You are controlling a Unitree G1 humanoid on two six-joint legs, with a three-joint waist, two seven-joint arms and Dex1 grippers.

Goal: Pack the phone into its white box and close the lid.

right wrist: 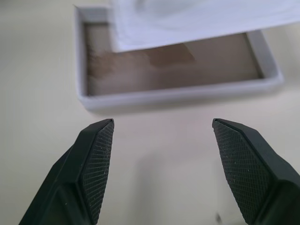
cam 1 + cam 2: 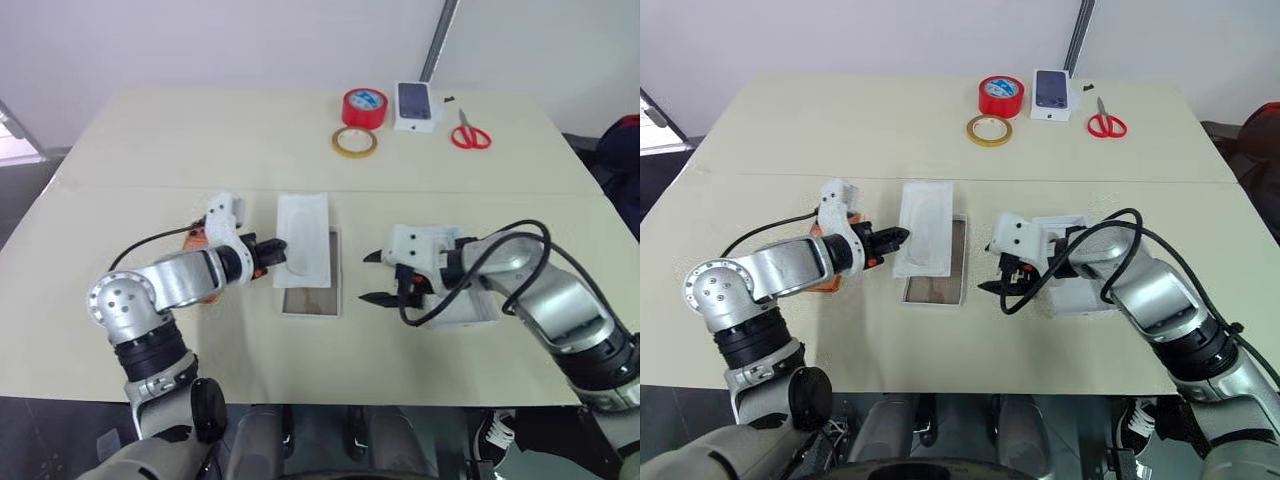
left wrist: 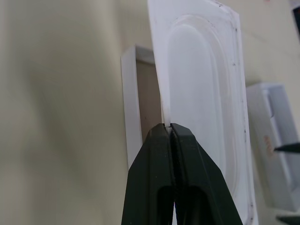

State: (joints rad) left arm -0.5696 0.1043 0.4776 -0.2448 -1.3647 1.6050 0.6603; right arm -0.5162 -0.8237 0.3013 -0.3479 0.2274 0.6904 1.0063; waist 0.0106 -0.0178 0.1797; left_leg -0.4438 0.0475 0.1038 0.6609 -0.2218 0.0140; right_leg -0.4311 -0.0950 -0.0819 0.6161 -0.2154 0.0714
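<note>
The left hand point(image 2: 268, 252) is clenched on the edge of a white moulded insert point(image 2: 303, 238), holding it over the far half of the white box point(image 2: 311, 296), so the insert covers part of the tray's brown floor. The right hand point(image 2: 378, 277) is released, fingers wide apart, just beside the box. The lid point(image 2: 470, 305) lies under the right arm. The phone point(image 2: 196, 242) shows orange behind the left arm. Across the desk point(image 2: 180, 140) sit two tape rolls point(image 2: 360, 120), a small white box point(image 2: 417, 105) and scissors point(image 2: 468, 132).

The insert point(image 2: 302, 239), pinched by the left gripper point(image 2: 272, 252), covers most of the box point(image 2: 311, 300); only its near end and a strip along its right side are uncovered. Bare table point(image 2: 150, 150) lies along the left edge.
</note>
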